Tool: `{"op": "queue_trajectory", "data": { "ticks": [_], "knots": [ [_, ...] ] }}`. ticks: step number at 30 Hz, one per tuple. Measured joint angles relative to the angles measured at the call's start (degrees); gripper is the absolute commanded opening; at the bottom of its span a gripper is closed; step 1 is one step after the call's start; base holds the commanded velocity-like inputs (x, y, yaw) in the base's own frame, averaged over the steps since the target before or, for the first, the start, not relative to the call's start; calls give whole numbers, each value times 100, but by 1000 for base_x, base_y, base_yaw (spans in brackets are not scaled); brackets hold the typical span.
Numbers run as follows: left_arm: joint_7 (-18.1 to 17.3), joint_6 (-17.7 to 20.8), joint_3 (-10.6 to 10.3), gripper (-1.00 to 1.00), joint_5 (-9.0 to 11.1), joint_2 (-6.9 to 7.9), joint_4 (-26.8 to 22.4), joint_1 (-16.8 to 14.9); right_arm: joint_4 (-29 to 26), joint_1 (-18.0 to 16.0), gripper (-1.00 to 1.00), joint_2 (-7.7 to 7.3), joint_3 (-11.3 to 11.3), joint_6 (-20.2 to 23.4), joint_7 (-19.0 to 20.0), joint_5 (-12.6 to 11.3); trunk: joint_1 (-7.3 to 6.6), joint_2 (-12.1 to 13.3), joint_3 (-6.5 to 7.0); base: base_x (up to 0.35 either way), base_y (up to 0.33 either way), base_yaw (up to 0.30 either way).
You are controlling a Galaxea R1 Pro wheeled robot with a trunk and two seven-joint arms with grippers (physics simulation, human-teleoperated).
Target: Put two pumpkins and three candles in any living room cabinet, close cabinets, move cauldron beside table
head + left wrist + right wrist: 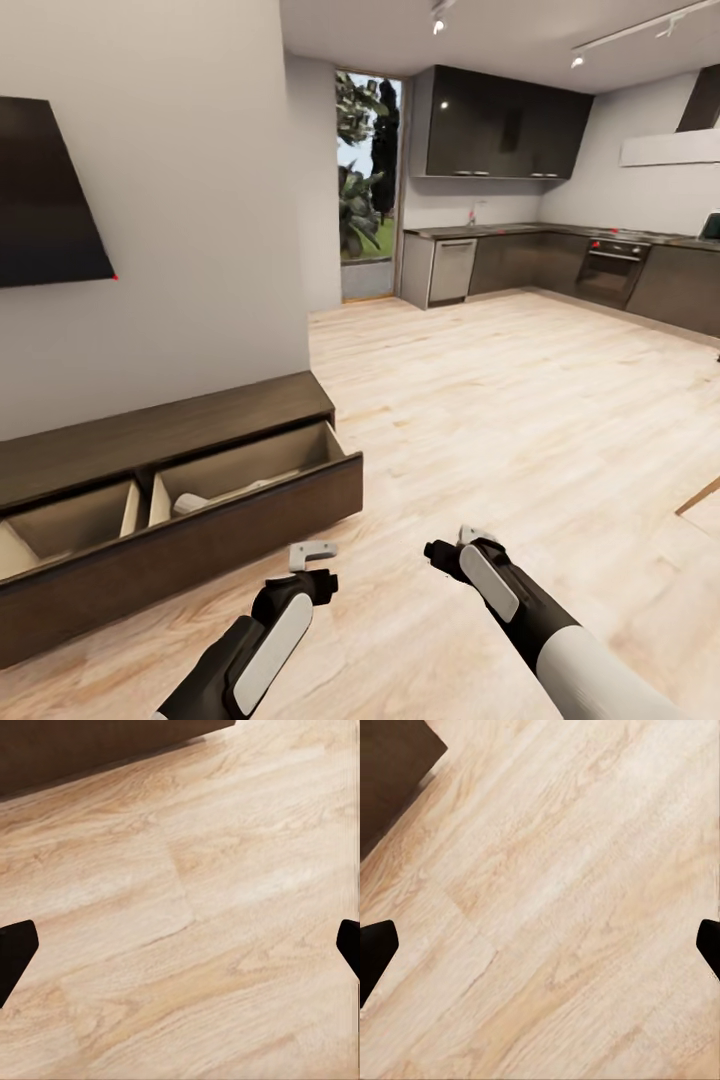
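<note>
- Cabinet (170,470): low dark unit against the wall under the TV (50,200); its drawer stands pulled out, showing two pale compartments. A pale, elongated object (215,497) lies in the right-hand compartment; it cannot be identified as a candle.
- Left pincer (312,553) and right pincer (466,540): both hang over bare floor (480,420), jaws spread, nothing held. In each wrist view the dark fingertips (15,956) (375,956) sit at opposite edges with planks between.
- Pumpkins, candles, cauldron: none identifiable here.
- Risk: the drawer juts into the robot's path; turning or driving past may clip its corner with the left arm or base.
- Risk: driving off with the drawer open may leave the closing step undone.
- Writing: no readable labels or brands; small red specks on the TV and oven (612,270) are illegible.
</note>
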Motion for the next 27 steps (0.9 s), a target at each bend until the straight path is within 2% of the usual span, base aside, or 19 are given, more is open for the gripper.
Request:
{"op": "queue_trajectory", "data": {
  "ticks": [27],
  "knots": [
    [0,0,-18,100,-43,-26,11,0,130,5,100,20,4,-194,46,-15,0,0,0,-18,0,-280]
  ]
}}
